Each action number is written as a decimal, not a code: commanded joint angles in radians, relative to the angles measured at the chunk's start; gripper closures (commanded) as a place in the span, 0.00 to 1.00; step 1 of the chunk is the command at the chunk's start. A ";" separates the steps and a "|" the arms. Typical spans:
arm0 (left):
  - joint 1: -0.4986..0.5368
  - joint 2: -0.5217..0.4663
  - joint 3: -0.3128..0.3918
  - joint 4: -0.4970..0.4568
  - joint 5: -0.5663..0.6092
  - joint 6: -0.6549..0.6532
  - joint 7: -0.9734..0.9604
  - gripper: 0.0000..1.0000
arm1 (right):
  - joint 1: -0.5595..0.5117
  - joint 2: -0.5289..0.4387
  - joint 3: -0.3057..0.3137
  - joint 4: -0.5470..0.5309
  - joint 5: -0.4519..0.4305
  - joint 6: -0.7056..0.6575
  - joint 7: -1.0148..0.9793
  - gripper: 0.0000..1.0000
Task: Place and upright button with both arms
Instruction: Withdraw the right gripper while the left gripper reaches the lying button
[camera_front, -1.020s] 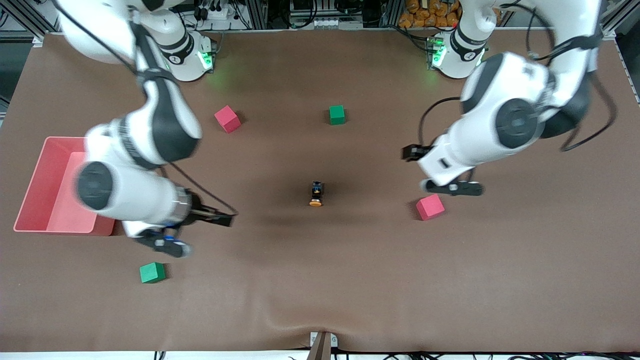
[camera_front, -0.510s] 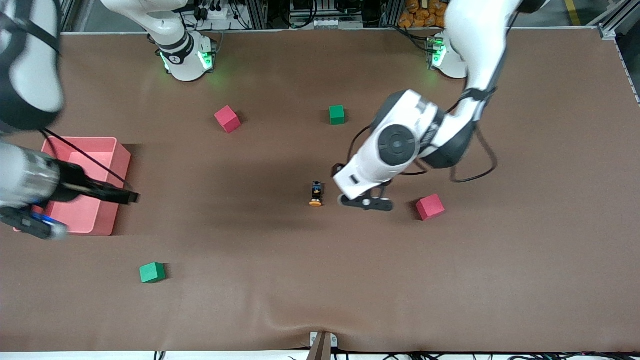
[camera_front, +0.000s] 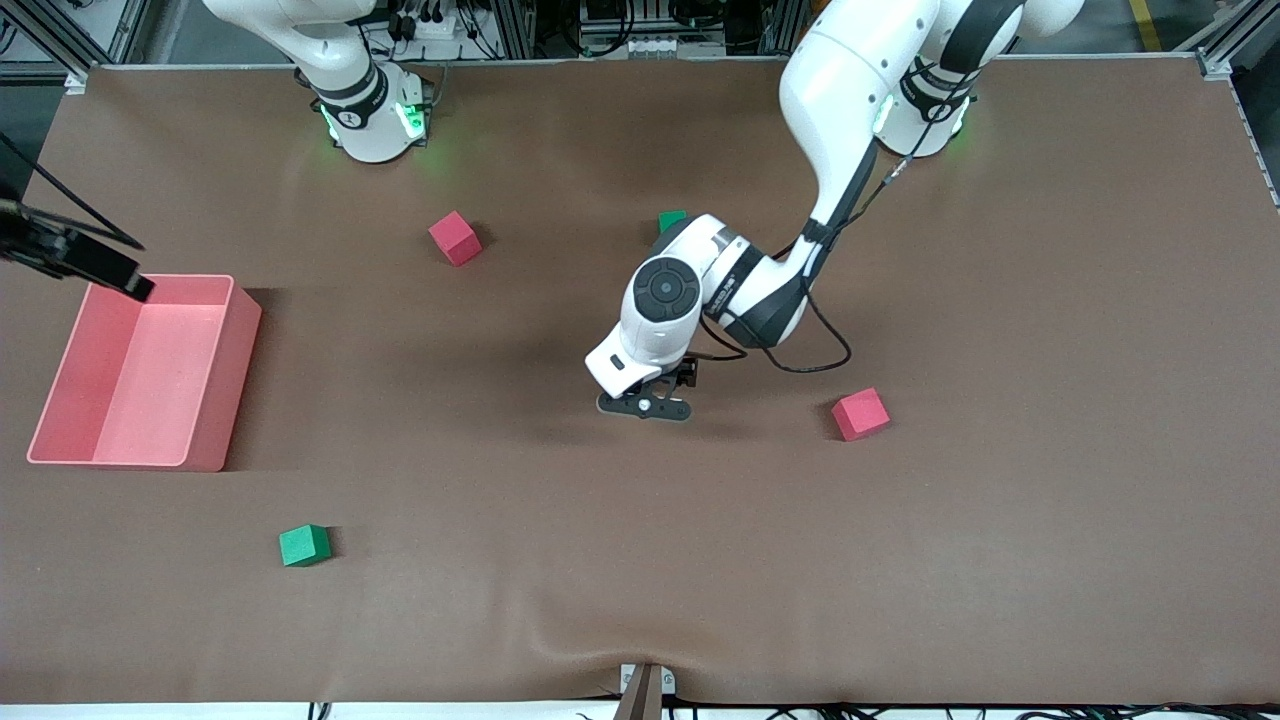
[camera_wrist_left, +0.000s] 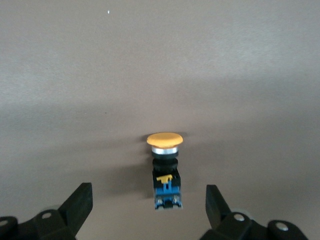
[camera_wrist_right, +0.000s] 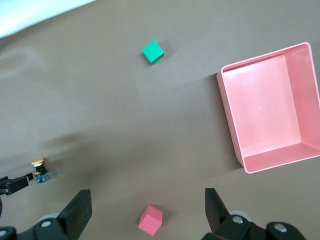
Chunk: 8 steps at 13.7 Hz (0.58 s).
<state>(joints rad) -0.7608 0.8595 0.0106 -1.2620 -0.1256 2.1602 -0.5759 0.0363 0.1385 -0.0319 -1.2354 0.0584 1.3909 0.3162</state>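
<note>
The button (camera_wrist_left: 165, 170) lies on its side on the brown table, with its orange cap (camera_wrist_left: 165, 139) pointing away from my left gripper (camera_wrist_left: 148, 194). The left gripper is open, low over the button, and the blue end of the body lies on the table below its fingers (camera_wrist_left: 80, 202). In the front view the left gripper (camera_front: 645, 405) hides the button. My right gripper (camera_wrist_right: 148, 200) is open and empty, high over the right arm's end of the table. From there the button (camera_wrist_right: 40, 171) shows small.
A pink bin (camera_front: 238, 380) stands at the right arm's end. A red cube (camera_front: 455, 238) and a half-hidden green cube (camera_front: 672, 217) lie nearer the bases. Another red cube (camera_front: 860, 414) lies beside the left gripper. A green cube (camera_front: 304, 545) lies nearer the front camera.
The left arm swung in from its end of the table to over the button. The right arm lifted and drew back past the bin, mostly out of the front view.
</note>
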 joint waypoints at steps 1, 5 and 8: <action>-0.003 0.042 0.019 0.039 -0.005 0.006 -0.013 0.00 | -0.016 -0.170 0.007 -0.263 -0.017 0.112 -0.130 0.00; -0.023 0.082 0.019 0.041 -0.006 0.078 -0.015 0.04 | -0.004 -0.191 0.012 -0.286 -0.035 0.108 -0.215 0.00; -0.023 0.085 0.017 0.041 -0.006 0.092 -0.016 0.07 | 0.002 -0.180 0.012 -0.270 -0.081 0.109 -0.290 0.00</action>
<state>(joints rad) -0.7758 0.9251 0.0179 -1.2569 -0.1256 2.2487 -0.5765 0.0344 -0.0224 -0.0213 -1.4840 0.0139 1.4848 0.0862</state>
